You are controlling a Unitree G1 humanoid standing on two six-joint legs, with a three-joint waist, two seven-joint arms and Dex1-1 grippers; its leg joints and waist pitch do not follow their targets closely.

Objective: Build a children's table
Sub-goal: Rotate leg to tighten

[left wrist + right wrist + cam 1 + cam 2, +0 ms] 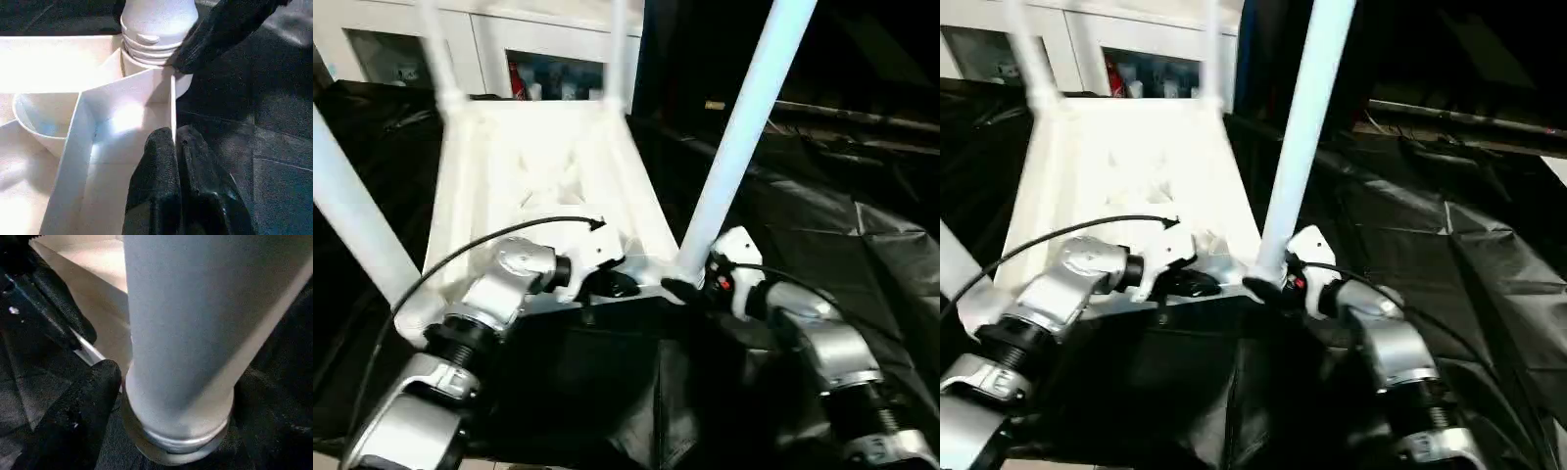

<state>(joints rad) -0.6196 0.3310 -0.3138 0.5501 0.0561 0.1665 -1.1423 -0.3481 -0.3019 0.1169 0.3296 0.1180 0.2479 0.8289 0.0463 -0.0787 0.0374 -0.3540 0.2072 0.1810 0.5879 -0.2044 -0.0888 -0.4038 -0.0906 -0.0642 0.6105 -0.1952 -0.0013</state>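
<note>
Four tube legs stand up from the upturned table top (pixel 543 162), which lies on black sheeting (pixel 822 225). At the near edge, the left gripper (pixel 173 147), jaws together, pinches the outer rim wall, probably to steady the top. The right gripper (pixel 685 290), jaws apart, straddles the near right leg (pixel 744 122) at its collar, likely seating it in the corner socket (pixel 146 68).

The near-right leg (pixel 736 147) runs past the top edge; the far legs (pixel 440 49) look blurred.
</note>
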